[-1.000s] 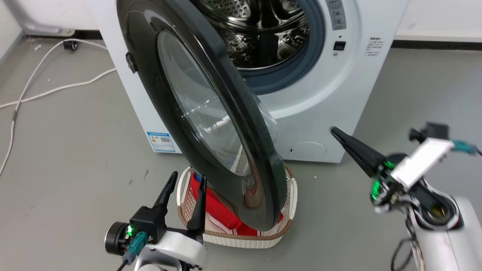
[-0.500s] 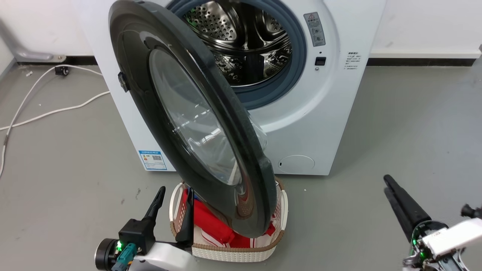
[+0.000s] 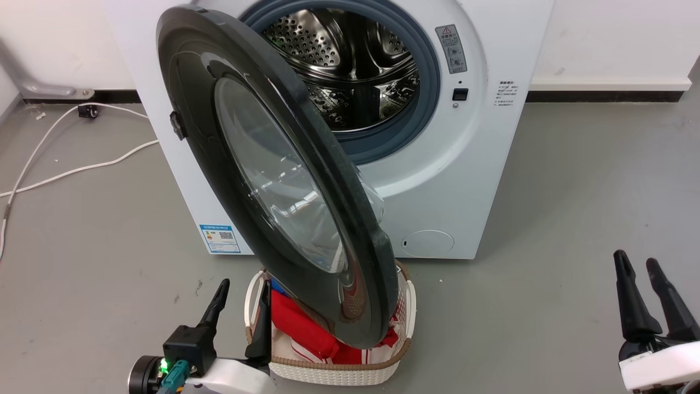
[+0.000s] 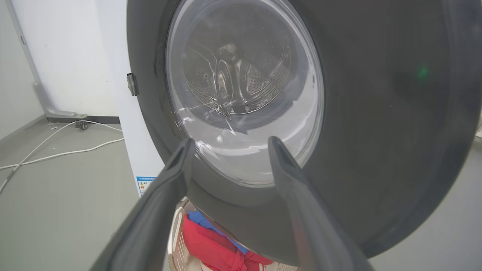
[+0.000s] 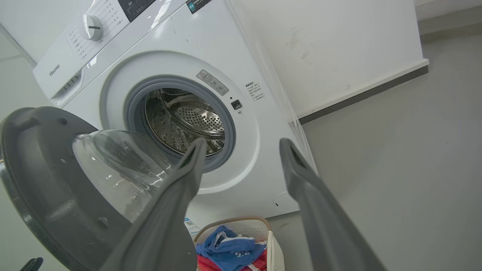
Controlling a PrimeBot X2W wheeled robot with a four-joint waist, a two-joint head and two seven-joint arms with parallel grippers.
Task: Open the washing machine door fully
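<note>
Floor (image 3: pixel 574 219) is plain grey and carries the white washing machine (image 3: pixel 481 164), which stands against a white wall.

1. The washing machine door (image 3: pixel 273 180) is hinged at the machine's front on the robot's left. It stands swung out from the front panel, roughly edge-on to the opening and tilted across it. Its black outer face is turned toward the robot's left, and its glass window bulges toward the robot's right.
2. The steel drum (image 3: pixel 350 71), ringed in grey, lies exposed in the machine's front, behind the door's free edge.
3. A white woven basket (image 3: pixel 328 375) sits on the floor directly in front of the machine, under the door's lower edge. It holds red clothing (image 3: pixel 298 328), and the right wrist view also shows blue cloth in it.
4. A white cable (image 3: pixel 65 172) runs across the floor to the left of the machine.
5. The left gripper (image 3: pixel 245 284) hangs in front of the machine, beside the basket's left rim. Its jaws are spread and point at the door's outer face.
6. The right gripper (image 3: pixel 634 257) hangs well to the right of the machine's front. Its jaws are spread and grip nothing.
7. A small round white flap (image 3: pixel 427 242) sits low on the machine's front.
</note>
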